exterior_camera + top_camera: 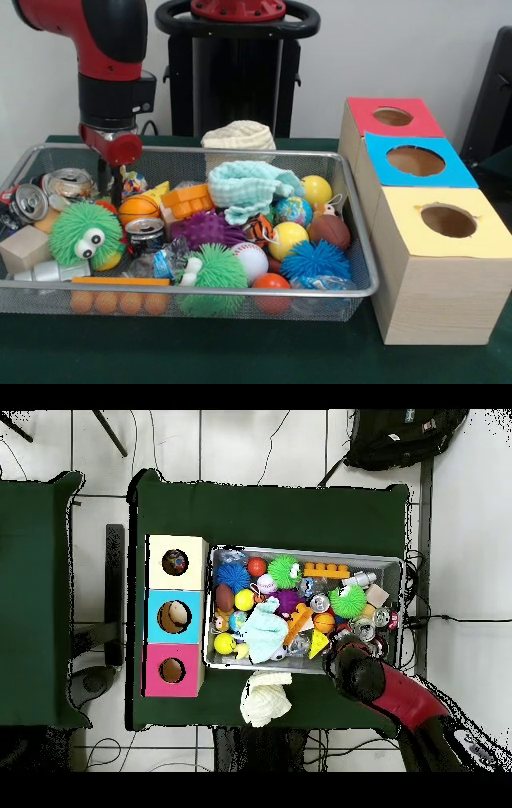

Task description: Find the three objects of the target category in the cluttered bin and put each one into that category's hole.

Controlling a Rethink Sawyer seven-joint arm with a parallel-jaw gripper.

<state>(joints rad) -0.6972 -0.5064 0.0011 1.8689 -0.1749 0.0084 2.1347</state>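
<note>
The gripper (117, 190) dips into the wire-mesh bin (240, 298) beside a ribbed orange ball (138, 208) (whether clenched or released, nobody can tell); crushed cans (70, 184) lie just to the left.

**Hidden or unclear items**

Gripper (117, 186): tip sunk among clutter; jaws' stance untellable; overhead, covered by arm (385, 689).
Cans (30, 202): far-left ones cut by picture edge.
Box holes (174, 617): contents too small to identify.
Bin (240, 294) floor: buried under toys.
</note>
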